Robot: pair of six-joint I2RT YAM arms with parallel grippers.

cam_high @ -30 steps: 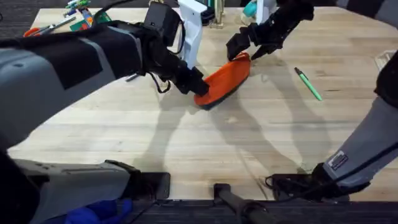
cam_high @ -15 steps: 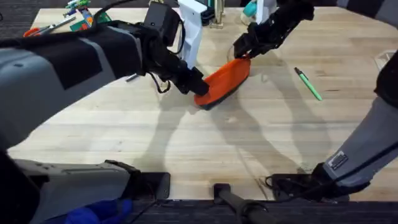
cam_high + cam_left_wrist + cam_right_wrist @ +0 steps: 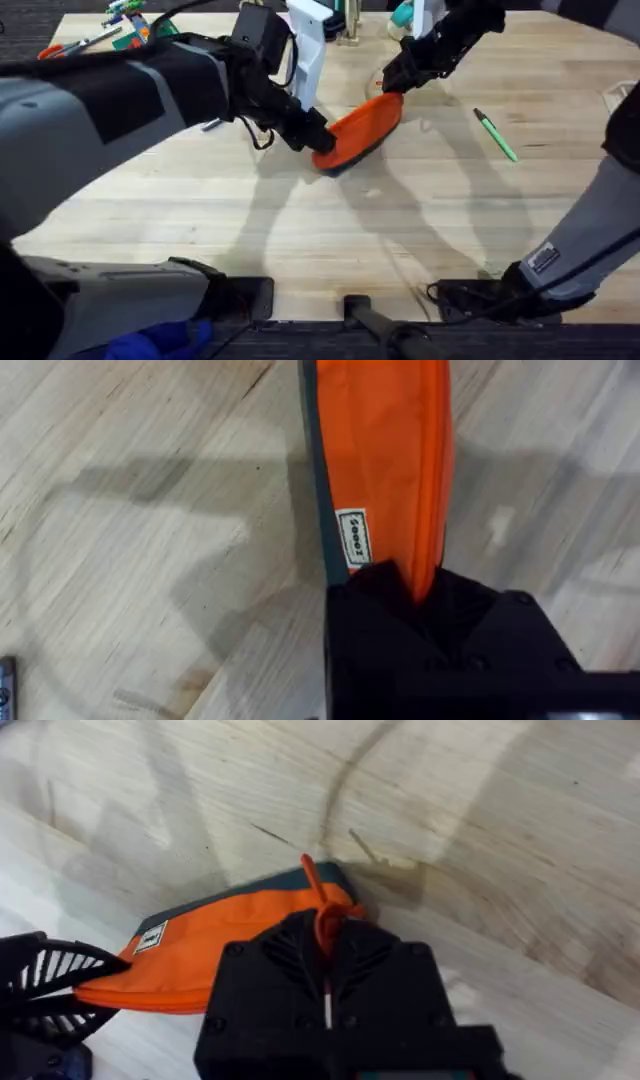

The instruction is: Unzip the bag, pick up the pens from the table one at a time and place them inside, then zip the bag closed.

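The bag (image 3: 362,128) lay tilted near the middle of the table (image 3: 330,225), toward its far side, stretched between the two arms. The left gripper (image 3: 314,137) was clamped on the bag's near end; in the left wrist view its black fingers (image 3: 440,610) pinched the orange fabric beside a small white label (image 3: 351,537), with the dark grey base running along one edge. The right gripper (image 3: 397,80) met the bag's far end, and in the right wrist view its fingers were closed narrowly around the orange zipper pull (image 3: 322,910), which stood up from the end of the bag (image 3: 225,935). The left gripper (image 3: 45,980) showed in that same view as a ribbed black shape at the other end of the pouch. A green pen (image 3: 495,135) lay well apart to the right of the bag on bare wood, with nothing between it and the right arm. A tall white bracket, part of the left arm, stood just behind the left gripper, close to the bag's near end. A cluster of colourful stationery (image 3: 125,25) sat at the far left corner, and a teal item (image 3: 402,14) stood at the far edge near the right gripper. The surface was light butcher-block with visible plank seams, crossed by the arms' soft shadows. A dark floor showed beyond the far left corner.
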